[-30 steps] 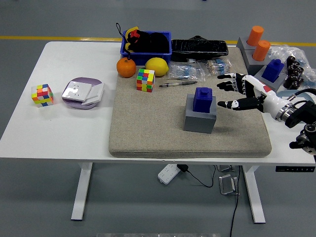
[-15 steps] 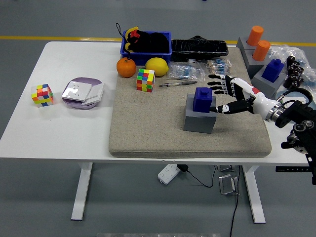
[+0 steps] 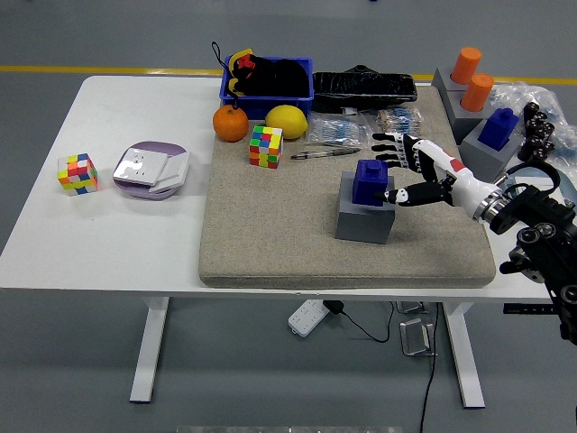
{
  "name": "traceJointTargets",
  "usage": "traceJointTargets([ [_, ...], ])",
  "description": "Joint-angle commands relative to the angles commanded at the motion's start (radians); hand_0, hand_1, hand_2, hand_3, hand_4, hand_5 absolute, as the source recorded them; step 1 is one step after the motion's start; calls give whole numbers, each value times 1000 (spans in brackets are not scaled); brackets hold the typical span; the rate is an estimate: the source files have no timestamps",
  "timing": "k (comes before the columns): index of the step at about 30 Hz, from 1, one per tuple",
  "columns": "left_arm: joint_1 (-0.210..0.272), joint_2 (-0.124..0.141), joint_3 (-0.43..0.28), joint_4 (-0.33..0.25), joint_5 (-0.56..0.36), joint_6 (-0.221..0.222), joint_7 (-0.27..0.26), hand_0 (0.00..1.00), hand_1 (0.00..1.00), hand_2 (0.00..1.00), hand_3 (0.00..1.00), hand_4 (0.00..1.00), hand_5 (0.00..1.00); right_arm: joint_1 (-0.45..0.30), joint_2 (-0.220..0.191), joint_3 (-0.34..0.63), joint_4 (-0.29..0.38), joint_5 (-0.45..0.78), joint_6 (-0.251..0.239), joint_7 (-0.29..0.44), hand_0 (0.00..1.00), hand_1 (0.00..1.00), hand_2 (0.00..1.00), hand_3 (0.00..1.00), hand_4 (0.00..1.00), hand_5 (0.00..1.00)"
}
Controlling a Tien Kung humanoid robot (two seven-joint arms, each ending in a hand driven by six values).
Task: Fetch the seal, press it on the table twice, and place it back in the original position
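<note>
Grey floor with a yellow line behind; white table point(image 3: 117, 244) carries a beige felt mat point(image 3: 270, 244) as the working surface.

Right hand point(image 3: 407, 171), white and black with five fingers, reaches in from the right edge. Fingers are spread and hold nothing; the thumb tip is at the right side of the blue block-shaped seal point(image 3: 371, 183), the other fingers fan out above and behind it. Contact cannot be confirmed. Judged as pre-grasp: the hand brackets the seal for a side pinch.

Seal sits upright on its grey square holder point(image 3: 363, 221), mid-mat. Not yet lifted; both presses and the return remain.

Outward: black pen point(image 3: 325, 153) and clear plastic packets point(image 3: 343, 131) just behind the hand, multicoloured puzzle cube point(image 3: 266, 146), orange point(image 3: 230, 124) and lemon point(image 3: 287, 121) further left. Spare seals on grey holders point(image 3: 487, 122) stand at the far right, likely stock.

Left arm is out of view. Right forearm is cut off at the frame edge.
</note>
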Motion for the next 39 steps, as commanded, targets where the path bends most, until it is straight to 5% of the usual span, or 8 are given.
traceJointTargets([
  [23, 2, -6, -3, 1, 1, -3, -1, 811, 817, 790, 840, 788, 396, -7, 7, -52, -4, 19, -45, 22, 716, 685, 715, 798, 820, 2],
  [24, 2, -6, -4, 1, 1, -3, -1, 811, 817, 790, 840, 789, 396, -6, 7, -55, -6, 19, -55, 27, 657, 588, 621, 727, 735, 2],
  [39, 5, -9, -6, 1, 2, -4, -1, 814, 817, 790, 841, 790, 395, -6, 10, -89, -19, 26, -79, 40, 646, 551, 577, 698, 725, 2],
])
